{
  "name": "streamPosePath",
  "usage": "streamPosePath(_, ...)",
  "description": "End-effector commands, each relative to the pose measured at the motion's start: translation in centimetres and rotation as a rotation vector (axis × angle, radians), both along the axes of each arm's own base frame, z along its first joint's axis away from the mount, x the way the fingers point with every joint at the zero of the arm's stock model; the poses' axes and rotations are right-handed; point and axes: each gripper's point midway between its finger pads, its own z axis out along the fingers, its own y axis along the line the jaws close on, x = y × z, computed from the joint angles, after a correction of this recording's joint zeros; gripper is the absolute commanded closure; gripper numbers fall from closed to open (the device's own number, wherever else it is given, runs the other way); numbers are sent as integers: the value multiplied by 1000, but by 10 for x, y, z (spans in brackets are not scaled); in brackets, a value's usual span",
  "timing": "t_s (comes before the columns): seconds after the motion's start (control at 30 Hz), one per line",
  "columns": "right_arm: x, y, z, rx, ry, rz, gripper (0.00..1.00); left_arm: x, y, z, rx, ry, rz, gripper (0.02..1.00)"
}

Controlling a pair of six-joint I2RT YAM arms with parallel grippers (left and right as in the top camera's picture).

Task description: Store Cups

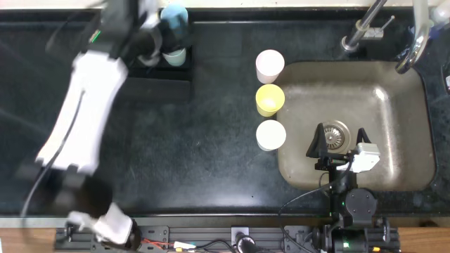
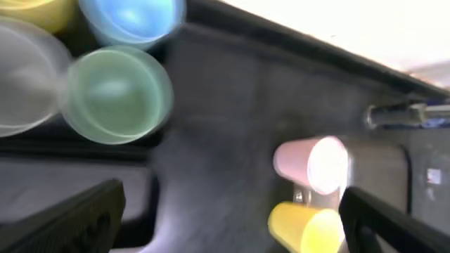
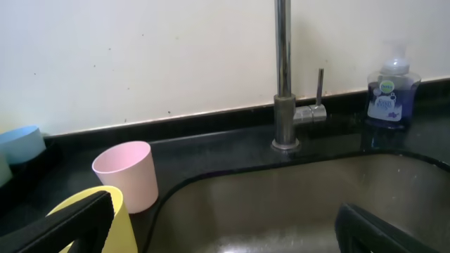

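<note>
Three cups stand upright in a row along the sink's left rim: pink (image 1: 269, 65), yellow (image 1: 270, 99) and white (image 1: 271, 134). On the black rack (image 1: 165, 79) at the back left sit a blue cup (image 1: 174, 14) and a green cup (image 1: 175, 56). My left gripper (image 1: 151, 46) hovers over the rack, open and holding nothing (image 2: 232, 218); beneath it lie the green cup (image 2: 116, 95), blue cup (image 2: 133, 17) and a pale cup (image 2: 24, 77), with the pink cup (image 2: 313, 163) farther off. My right gripper (image 1: 339, 140) is open over the sink basin, facing the tap.
The steel sink (image 1: 394, 91) fills the right side, with a tap (image 3: 283, 77) and a soap bottle (image 3: 392, 95) behind it. The wall runs along the back of the dark counter (image 1: 211, 154).
</note>
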Motion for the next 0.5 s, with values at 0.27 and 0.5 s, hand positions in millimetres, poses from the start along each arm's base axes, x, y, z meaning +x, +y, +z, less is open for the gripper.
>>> streamPosePath(0.27,0,2,-4,-6,0,11,3,2,-145,-16,99,30,-94,18)
streamPosePath(0.5,0,2,-4,-6,0,11,5,5,-157,-76,163,122,-61,20)
